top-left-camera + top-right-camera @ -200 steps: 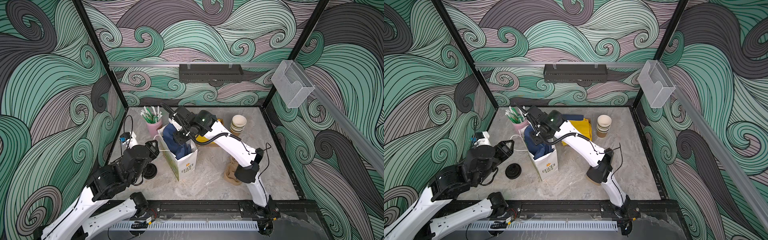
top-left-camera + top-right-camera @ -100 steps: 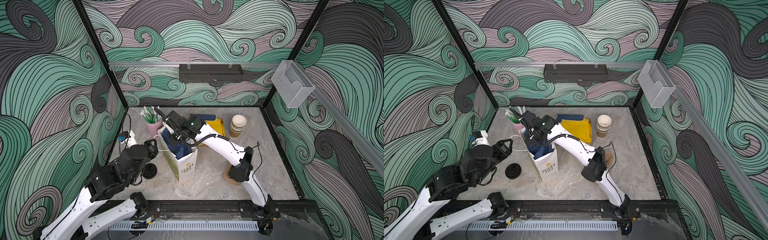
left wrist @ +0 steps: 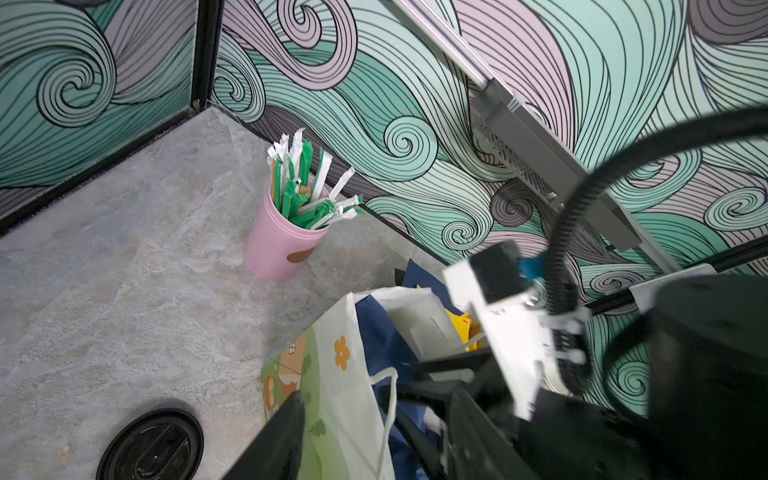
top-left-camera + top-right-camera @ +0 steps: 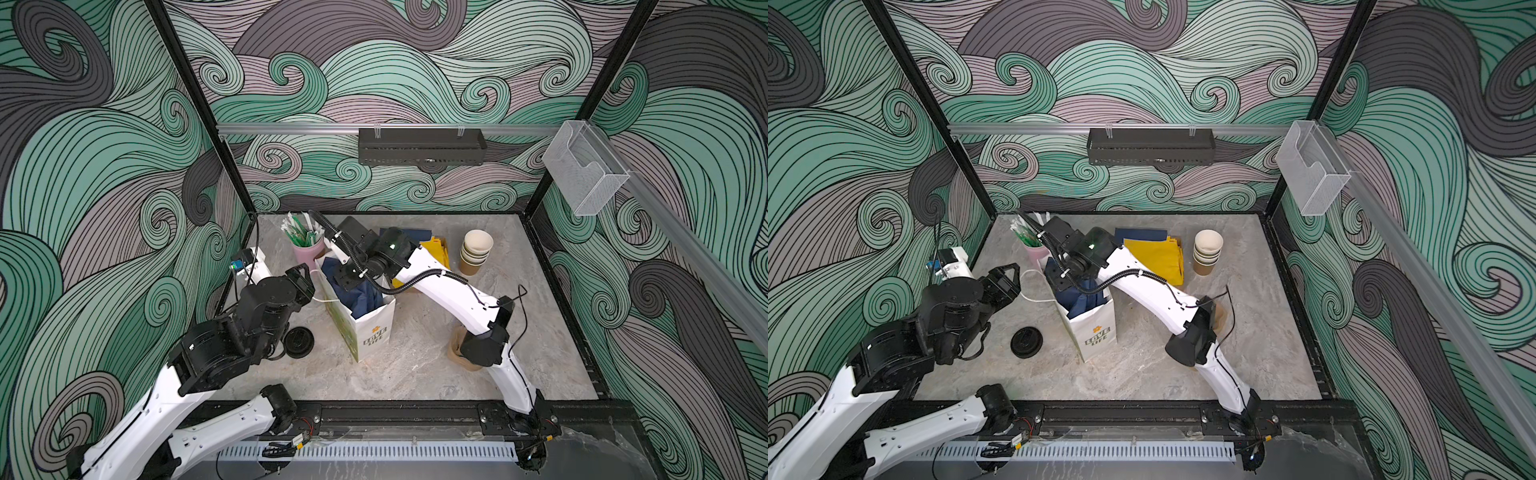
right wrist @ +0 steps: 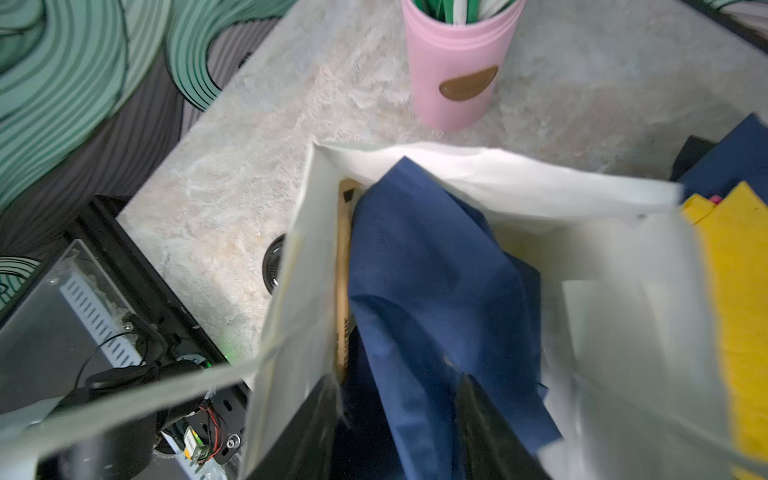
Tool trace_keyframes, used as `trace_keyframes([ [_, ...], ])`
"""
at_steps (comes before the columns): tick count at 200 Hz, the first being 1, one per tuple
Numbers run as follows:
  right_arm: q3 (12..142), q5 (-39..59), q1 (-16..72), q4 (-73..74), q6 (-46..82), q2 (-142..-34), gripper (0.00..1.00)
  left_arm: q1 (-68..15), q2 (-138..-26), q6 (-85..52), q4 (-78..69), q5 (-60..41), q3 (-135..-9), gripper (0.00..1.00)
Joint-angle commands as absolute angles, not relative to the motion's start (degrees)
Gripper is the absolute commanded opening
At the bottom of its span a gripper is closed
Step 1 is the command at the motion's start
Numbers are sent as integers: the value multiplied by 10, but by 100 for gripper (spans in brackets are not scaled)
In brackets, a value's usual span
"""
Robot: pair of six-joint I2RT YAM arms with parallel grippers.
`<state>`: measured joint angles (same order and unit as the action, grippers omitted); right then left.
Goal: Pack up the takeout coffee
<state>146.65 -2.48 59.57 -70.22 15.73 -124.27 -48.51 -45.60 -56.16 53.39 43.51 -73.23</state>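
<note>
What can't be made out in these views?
Coffee cups: none seen in the bag; navy cloth fills the mouth of the bag in both top views and the right wrist view.
Brown item: both top views, mostly behind the right arm's elbow.
Left gripper: whether it touches the bag handle is unclear.
Right gripper: right wrist view is blurred; contact with the cloth unclear.

The right gripper (image 5: 397, 386) reaches down into the mouth of the paper bag (image 4: 371, 330), jaws apart. The left gripper (image 4: 306, 277) hangs just beside its rim, jaws spread.
</note>
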Motion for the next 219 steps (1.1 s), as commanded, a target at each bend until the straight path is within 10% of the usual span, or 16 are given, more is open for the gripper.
trace_keyframes([
  [1,1461,-63,595,-711,145,-1130,53,-483,-473,-527,530,475,-754,60],
  [63,1156,-268,554,-694,176,-825,66,-476,-519,-424,480,546,-800,60],
  [124,717,-276,262,-537,213,-541,71,-311,-578,-322,420,434,-836,64],
  [219,333,-215,-7,-75,146,-551,77,11,-478,-274,249,370,-539,70],
])
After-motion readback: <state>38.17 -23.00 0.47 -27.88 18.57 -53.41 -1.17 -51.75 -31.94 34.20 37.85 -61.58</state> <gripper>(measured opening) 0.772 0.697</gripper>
